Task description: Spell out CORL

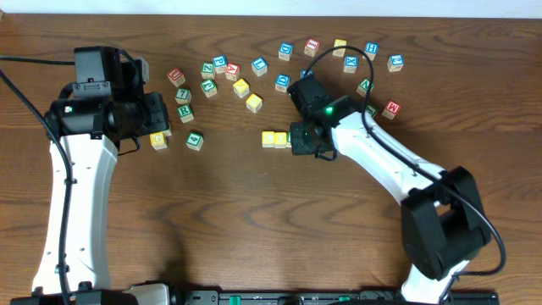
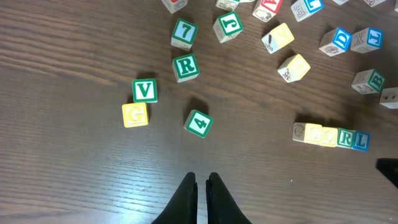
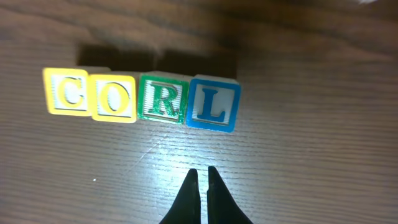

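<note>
Four cubes stand side by side in a row reading CORL: yellow C [image 3: 65, 92], yellow O [image 3: 114, 98], green R [image 3: 163, 98], blue L [image 3: 213, 104]. The left wrist view shows the same row [image 2: 329, 135] far right. From overhead only the two yellow cubes [image 1: 274, 139] and a strip of the green R show; my right arm covers the rest. My right gripper [image 3: 203, 171] is shut and empty, a short way off the row between R and L. Over bare wood, my left gripper [image 2: 202, 177] is shut on nothing, high up near a green 4 cube [image 2: 198, 123].
Loose cubes lie near the left arm: green V [image 2: 145, 90], yellow G [image 2: 135, 114], another green R [image 2: 185, 66], a 7 [image 2: 184, 33]. Several more cubes are scattered along the back of the table [image 1: 288, 59].
</note>
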`<state>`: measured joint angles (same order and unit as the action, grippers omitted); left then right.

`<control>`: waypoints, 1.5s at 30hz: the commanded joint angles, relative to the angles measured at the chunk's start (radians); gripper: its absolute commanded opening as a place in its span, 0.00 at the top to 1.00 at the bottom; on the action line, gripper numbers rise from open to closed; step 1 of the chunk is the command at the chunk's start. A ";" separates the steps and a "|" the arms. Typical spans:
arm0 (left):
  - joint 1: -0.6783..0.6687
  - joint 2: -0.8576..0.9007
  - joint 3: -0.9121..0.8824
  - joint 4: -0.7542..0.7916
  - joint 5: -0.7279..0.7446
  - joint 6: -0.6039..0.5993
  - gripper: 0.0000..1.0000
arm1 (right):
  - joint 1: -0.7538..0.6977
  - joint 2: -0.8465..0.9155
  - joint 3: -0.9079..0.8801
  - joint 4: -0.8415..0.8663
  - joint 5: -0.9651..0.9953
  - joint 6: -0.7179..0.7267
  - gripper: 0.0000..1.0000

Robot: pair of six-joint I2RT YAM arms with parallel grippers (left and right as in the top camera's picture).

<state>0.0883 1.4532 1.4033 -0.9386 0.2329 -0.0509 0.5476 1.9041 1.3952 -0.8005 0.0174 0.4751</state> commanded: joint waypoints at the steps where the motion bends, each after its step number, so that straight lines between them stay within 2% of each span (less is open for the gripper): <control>1: 0.002 0.011 0.007 -0.003 -0.006 0.009 0.92 | 0.008 0.040 -0.003 -0.005 -0.012 0.026 0.99; 22: 0.002 0.011 0.007 -0.004 -0.006 0.009 0.92 | 0.006 0.084 -0.004 0.019 0.060 0.026 0.98; 45: 0.002 0.011 0.007 -0.011 -0.006 0.009 0.92 | 0.016 0.085 -0.014 0.035 0.047 0.010 0.98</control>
<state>0.0883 1.4532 1.4033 -0.9432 0.2329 -0.0509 0.5518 1.9816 1.3945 -0.7654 0.0658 0.4889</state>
